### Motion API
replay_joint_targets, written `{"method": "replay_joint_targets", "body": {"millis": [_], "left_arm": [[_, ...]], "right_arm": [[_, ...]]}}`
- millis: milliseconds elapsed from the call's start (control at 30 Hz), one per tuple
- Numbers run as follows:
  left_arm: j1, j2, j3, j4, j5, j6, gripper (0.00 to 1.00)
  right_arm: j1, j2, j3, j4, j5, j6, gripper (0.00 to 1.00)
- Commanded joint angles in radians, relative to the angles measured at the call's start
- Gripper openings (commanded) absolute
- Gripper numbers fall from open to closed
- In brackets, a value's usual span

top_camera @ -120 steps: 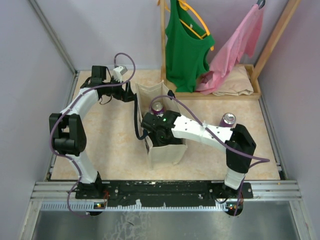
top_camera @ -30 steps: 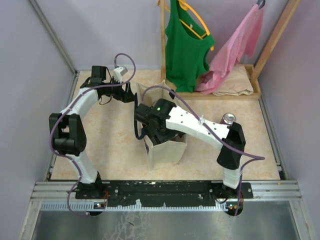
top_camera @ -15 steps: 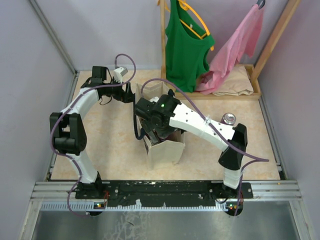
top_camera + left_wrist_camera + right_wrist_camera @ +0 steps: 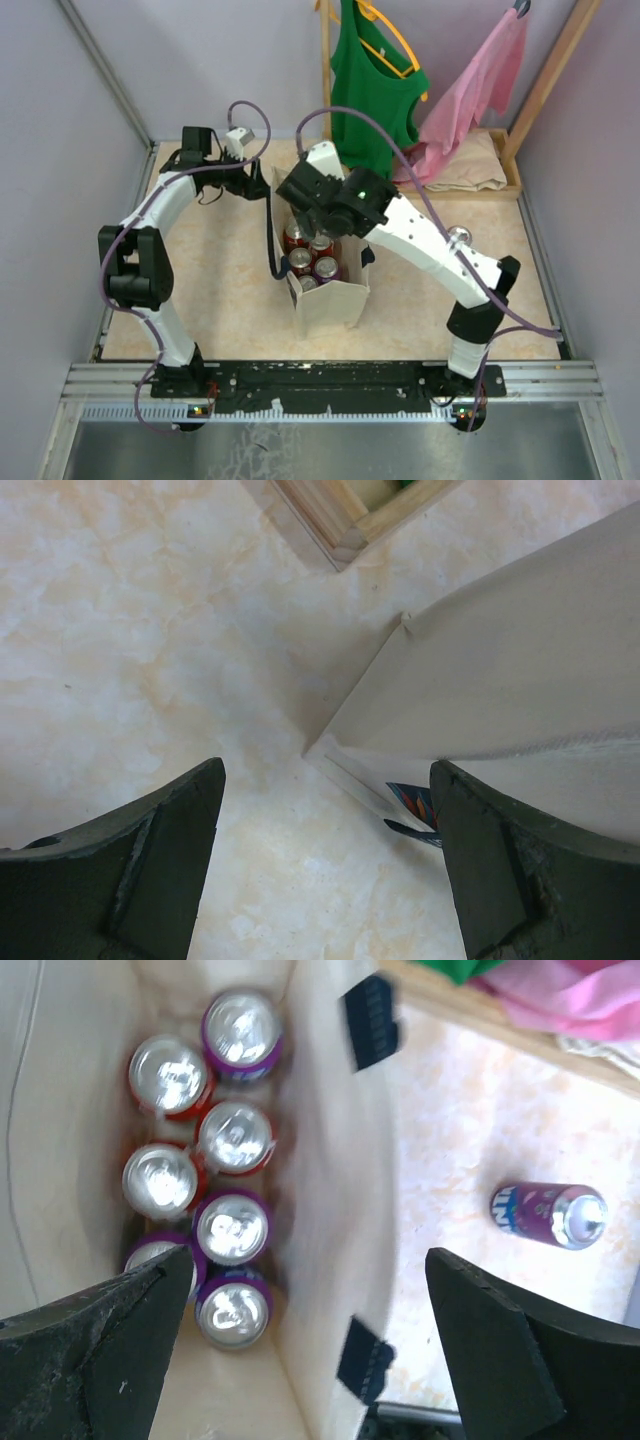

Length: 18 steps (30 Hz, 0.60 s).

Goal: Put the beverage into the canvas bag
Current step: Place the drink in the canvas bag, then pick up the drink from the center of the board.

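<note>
Since half a second before, the right gripper (image 4: 306,196) had risen out of the canvas bag (image 4: 335,305) and hung above its far end, uncovering the beverage cans (image 4: 312,262) inside. Its jaws were spread wide and held nothing. From the right wrist we saw several purple and red cans packed inside the bag, tops up. Another purple can (image 4: 548,1215) rested on the surface (image 4: 220,290) well apart from the bag, on the right arm's side. The left gripper (image 4: 328,770) sat at the bag's far corner, jaws parted, clenching nothing.
</note>
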Motion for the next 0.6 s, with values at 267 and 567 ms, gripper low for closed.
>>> {"method": "replay_joint_targets", "body": {"millis": [267, 567], "left_arm": [[0.012, -0.010, 0.094, 0.001, -0.014, -0.009, 0.89], [0.031, -0.012, 0.137, -0.016, -0.022, -0.009, 0.89]], "right_arm": [[-0.481, -0.298, -0.180, -0.021, 0.098, 0.070, 0.99], [-0.839, -0.367, -0.558, 0.218, -0.100, -0.073, 0.99]]}}
